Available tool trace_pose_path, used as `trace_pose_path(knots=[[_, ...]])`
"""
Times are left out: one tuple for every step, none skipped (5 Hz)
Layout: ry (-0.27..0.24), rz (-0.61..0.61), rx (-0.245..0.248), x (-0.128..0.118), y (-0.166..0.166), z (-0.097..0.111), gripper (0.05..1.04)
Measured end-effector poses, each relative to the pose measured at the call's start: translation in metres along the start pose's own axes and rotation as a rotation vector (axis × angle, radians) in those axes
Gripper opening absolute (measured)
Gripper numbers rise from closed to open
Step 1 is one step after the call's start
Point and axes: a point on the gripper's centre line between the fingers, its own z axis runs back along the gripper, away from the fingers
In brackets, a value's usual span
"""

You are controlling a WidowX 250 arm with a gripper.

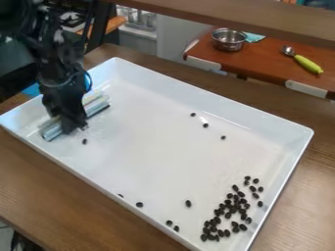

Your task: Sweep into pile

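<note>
Brown wooden table (46, 181) under a white tray (219, 98). At the tray's left end, the black gripper (80, 126) appears clamped on a pale sweeping bar (98, 106). Gathering looks partly done: dark beans (229, 195) cluster near right; strays (188, 203) need pushing there next.

Brown wooden table (46, 184) under a white tray (147, 135)

From my end I see the tabletop running from the left side of the frame to the right, its grain plain at lower left. Its near edge cuts across the bottom left corner; the far edge slants from upper left down to the right side. Directly on the wood, I have the big rectangular tray lying flat, set diagonally, with raised walls and rounded corners, its lowest corner at the bottom of the frame.
</note>
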Motion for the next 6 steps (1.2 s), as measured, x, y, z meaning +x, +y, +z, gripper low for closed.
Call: trace_pose_path(knots=[[0.0,-0.024,-0.021,0.0,-0.029,0.007,0.387],[0.008,-0.037,-0.046,0.006,-0.056,0.012,0.387],[0.022,-0.036,-0.086,0.013,-0.085,0.017,0.387],[0.035,-0.026,-0.121,0.026,-0.114,0.022,0.387],[0.037,-0.038,-0.161,0.034,-0.153,0.028,0.387],[0.027,-0.054,-0.197,0.037,-0.184,0.036,0.387]])
